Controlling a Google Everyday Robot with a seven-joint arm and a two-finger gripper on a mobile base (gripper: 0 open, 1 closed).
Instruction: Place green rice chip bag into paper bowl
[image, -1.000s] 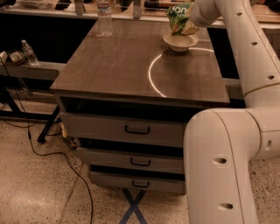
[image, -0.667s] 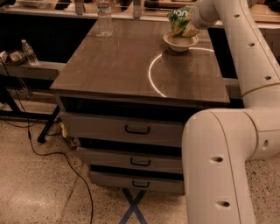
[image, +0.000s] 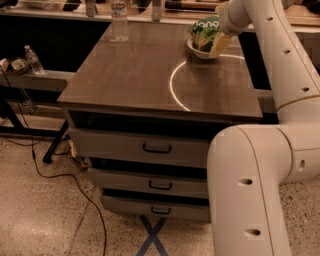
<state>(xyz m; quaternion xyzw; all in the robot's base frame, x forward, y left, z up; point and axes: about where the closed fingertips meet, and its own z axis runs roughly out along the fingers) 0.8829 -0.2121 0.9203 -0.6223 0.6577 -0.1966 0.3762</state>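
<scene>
The green rice chip bag (image: 205, 30) stands tilted in the paper bowl (image: 198, 50) at the far right of the brown tabletop (image: 135, 75). Its lower end is inside the bowl and its top sticks out above the rim. My gripper (image: 216, 43) reaches down from the upper right and is open at the bag's right side, just over the bowl. One tan finger (image: 219, 45) shows beside the bag; the other is hidden behind it.
A clear water bottle (image: 119, 20) stands at the table's far edge. A white ring (image: 175, 85) is marked on the tabletop. Drawers (image: 156, 148) sit below. A small bottle (image: 33, 59) stands on a low shelf at left. Cables (image: 65, 180) lie on the floor.
The gripper has opened and let go of the green bag in the bowl.
</scene>
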